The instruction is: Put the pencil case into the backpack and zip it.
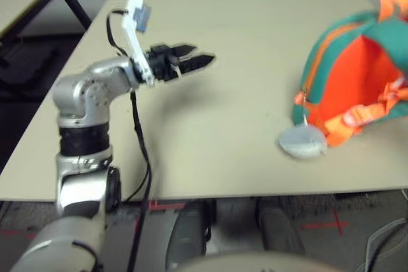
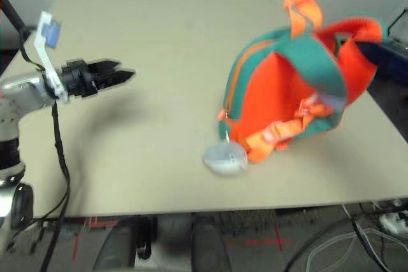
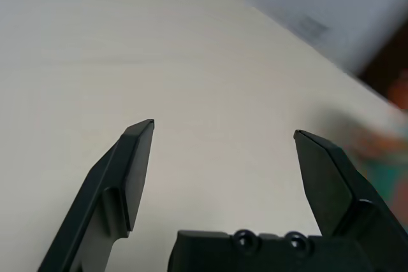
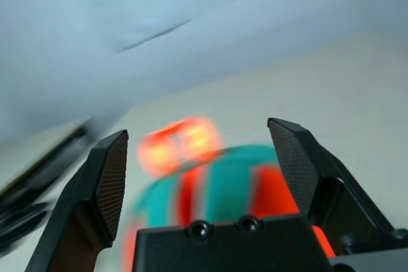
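1. The backpack [image 2: 293, 93] lies on the beige surface [image 2: 159, 42] at about 3 o'clock, its strap side facing the robot
2. Its grey-white whale charm [image 2: 225, 157] rests on the surface at its 7 o'clock corner
3. The left tool [image 1: 197, 57] hovers well apart at 9 o'clock, released, holding nothing
4. The right tool [image 4: 197, 151] is released too, above the backpack

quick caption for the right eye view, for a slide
Teal and orange backpack stands on the beige table, whale charm lying in front, left gripper open above the tabletop.
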`<state>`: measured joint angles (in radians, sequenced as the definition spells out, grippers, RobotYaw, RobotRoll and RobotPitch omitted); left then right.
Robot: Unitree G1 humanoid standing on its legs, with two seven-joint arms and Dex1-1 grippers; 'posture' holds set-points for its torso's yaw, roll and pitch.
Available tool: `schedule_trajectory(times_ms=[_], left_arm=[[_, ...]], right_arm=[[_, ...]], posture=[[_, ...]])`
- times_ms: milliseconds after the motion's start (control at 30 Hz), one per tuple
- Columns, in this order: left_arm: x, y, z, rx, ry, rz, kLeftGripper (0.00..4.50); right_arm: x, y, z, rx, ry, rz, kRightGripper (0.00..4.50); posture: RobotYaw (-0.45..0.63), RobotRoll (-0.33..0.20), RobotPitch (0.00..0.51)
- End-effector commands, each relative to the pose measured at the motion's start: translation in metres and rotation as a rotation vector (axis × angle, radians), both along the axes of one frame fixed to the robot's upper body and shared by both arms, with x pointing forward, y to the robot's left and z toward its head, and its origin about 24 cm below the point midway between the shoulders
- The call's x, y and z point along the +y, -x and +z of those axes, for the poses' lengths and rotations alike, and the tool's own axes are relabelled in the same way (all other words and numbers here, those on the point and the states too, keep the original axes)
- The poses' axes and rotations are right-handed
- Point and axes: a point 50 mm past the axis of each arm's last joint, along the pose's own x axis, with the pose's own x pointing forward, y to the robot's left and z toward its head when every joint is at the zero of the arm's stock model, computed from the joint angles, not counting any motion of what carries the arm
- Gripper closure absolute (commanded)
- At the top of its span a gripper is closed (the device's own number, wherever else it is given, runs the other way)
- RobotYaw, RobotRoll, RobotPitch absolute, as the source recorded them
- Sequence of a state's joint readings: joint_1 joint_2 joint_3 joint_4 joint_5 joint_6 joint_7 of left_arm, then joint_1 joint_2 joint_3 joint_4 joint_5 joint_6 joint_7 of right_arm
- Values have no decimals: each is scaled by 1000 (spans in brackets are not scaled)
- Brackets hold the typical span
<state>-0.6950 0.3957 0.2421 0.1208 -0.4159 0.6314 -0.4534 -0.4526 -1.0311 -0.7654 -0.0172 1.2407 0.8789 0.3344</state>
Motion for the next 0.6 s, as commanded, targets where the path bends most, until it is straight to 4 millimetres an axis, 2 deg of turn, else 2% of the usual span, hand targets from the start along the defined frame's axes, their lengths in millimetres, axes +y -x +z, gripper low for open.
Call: schedule_trajectory(times_ms=[33,200,300,367,500,600], left_arm=[[13,-2,-21,-35,-58,173,0],[31,3,-43,-93,-169,361,0],[36,13,-58,-144,-306,439,0],[39,19,-65,-170,-361,480,0],[50,29,-85,-180,-418,562,0],[60,36,-100,-168,-439,635,0]], right_arm=[[-6,-19,-17,35,23,-130,20],[-26,-33,-39,84,216,-382,20],[-47,-37,-53,51,249,-575,20],[-57,-39,-65,42,198,-676,20],[-65,-42,-102,48,303,-769,20],[-70,-41,-135,89,231,-828,20]], posture=[[-41,0,137],[-41,0,145],[-40,0,157],[-46,0,160],[-58,0,173],[-50,0,175]])
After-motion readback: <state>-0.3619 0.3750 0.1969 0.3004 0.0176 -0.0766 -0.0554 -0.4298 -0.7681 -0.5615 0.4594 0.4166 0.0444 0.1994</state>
